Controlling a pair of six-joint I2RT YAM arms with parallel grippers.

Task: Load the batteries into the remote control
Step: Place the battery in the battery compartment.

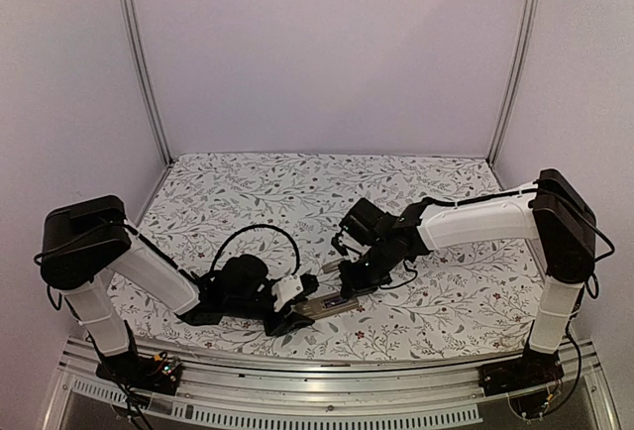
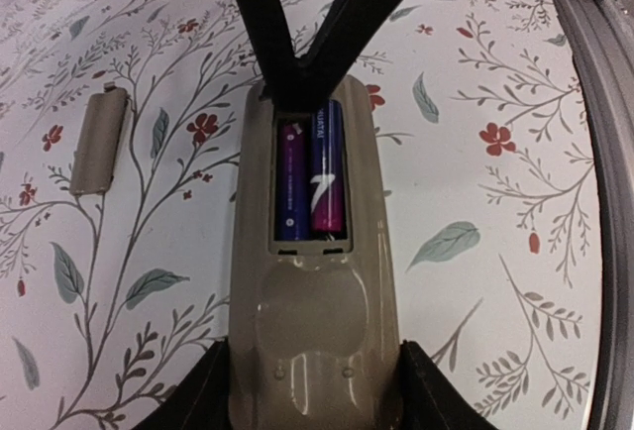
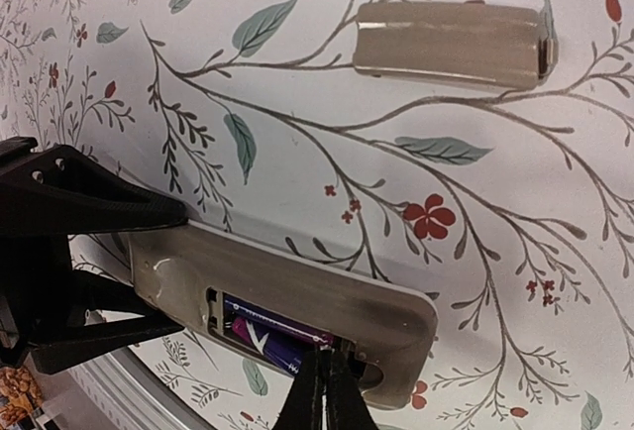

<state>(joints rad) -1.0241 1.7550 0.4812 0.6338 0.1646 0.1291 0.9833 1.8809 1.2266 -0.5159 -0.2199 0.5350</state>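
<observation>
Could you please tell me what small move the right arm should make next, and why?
Probably lift the right tool straight up off the remote control. Both batteries already lie side by side in the recess. The tool's shut tips sit at the recess's end, and the left tool grips the remote's other end. The battery cover lies apart from the remote, likely to be fetched next.

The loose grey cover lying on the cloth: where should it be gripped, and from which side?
Probably across its two long edges near mid-length, coming straight down: the cover lies flat on the tablecloth, thin and narrow, well clear of the remote control.
</observation>
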